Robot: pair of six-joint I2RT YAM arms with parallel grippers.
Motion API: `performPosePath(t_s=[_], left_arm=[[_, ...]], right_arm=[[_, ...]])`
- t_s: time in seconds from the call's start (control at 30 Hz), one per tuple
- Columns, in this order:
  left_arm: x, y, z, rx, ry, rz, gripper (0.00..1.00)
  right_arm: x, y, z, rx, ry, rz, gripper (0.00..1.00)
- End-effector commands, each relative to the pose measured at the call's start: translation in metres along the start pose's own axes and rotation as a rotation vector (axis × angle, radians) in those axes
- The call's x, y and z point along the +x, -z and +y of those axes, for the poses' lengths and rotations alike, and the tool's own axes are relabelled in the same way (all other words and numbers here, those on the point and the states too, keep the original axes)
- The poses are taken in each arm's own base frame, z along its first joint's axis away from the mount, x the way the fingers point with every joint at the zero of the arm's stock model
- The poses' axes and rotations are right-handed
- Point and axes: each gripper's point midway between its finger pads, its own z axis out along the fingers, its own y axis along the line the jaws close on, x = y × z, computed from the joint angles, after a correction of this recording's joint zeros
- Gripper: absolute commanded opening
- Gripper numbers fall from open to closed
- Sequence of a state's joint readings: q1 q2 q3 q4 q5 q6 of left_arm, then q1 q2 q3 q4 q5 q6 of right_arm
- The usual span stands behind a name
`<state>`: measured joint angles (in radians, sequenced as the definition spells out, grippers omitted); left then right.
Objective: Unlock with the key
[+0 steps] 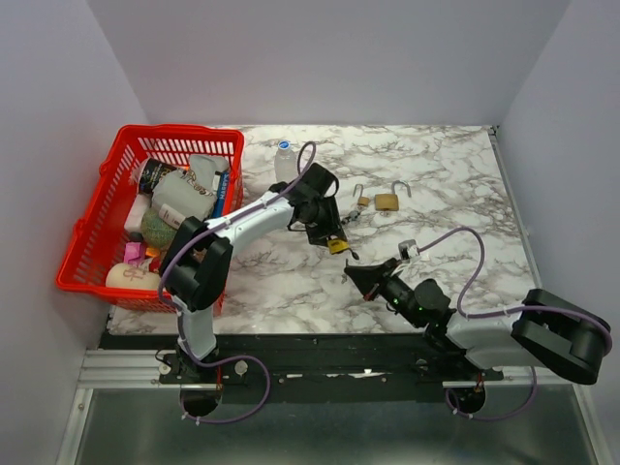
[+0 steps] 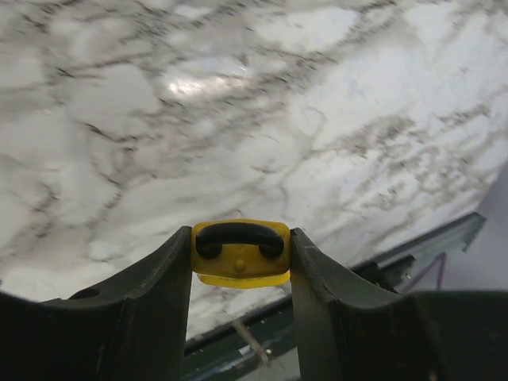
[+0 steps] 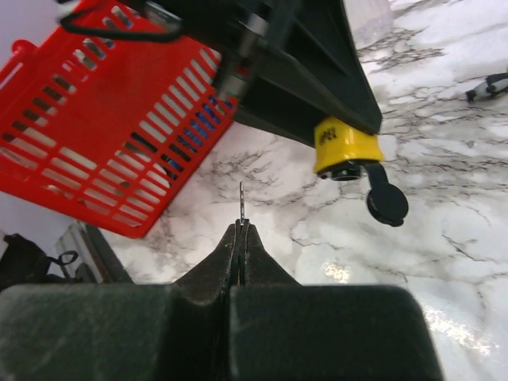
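Observation:
My left gripper (image 1: 329,235) is shut on a yellow padlock (image 1: 338,246) and holds it above the marble table. In the left wrist view the padlock (image 2: 240,258) sits clamped between the two fingers (image 2: 163,278), its black shackle facing the camera. My right gripper (image 1: 360,274) is shut on a thin metal key (image 3: 241,200), whose blade sticks out past the fingertips. In the right wrist view the padlock (image 3: 344,145) hangs up and to the right of the key tip, apart from it, with a black cap (image 3: 386,203) dangling below it.
A red basket (image 1: 92,228) full of items stands at the left. A brass padlock (image 1: 387,201) with an open shackle and a small lock (image 1: 360,200) lie behind. A clear bottle (image 1: 285,160) stands near the basket. The table's front edge (image 2: 381,266) is close.

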<state>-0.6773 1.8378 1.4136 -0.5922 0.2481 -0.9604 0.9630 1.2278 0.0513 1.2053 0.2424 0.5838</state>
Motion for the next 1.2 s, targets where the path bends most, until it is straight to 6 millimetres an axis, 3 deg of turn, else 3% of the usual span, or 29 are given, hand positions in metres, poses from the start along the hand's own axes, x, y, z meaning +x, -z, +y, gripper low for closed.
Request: performPosePath(t_s=[0.0, 0.3, 0.37, 0.53, 0.73, 1.0, 1.17], left_arm=[[-0.018, -0.022, 0.038, -0.162, -0.039, -0.053, 0.00], [-0.026, -0.047, 0.063, -0.238, -0.045, -0.030, 0.00], [-0.026, -0.050, 0.066, -0.239, -0.039, -0.019, 0.11], [-0.025, -0.053, 0.067, -0.224, -0.035, -0.005, 0.47], [-0.022, -0.053, 0.066, -0.209, -0.038, 0.004, 0.74], [-0.030, -0.044, 0.064, -0.218, -0.082, -0.046, 0.89], [-0.047, -0.025, 0.043, -0.204, -0.170, -0.138, 0.96]], right_arm=[[0.010, 0.011, 0.007, -0.046, -0.030, 0.050, 0.01], [-0.003, 0.021, 0.005, -0.015, -0.019, 0.036, 0.01], [-0.015, 0.023, 0.009, -0.022, -0.017, 0.004, 0.01], [-0.016, 0.032, -0.007, 0.065, 0.019, 0.024, 0.01], [-0.015, 0.042, -0.015, 0.101, 0.018, 0.037, 0.01], [-0.021, 0.047, -0.020, 0.133, 0.065, 0.042, 0.01], [-0.033, 0.049, -0.014, 0.123, 0.086, 0.024, 0.01]])
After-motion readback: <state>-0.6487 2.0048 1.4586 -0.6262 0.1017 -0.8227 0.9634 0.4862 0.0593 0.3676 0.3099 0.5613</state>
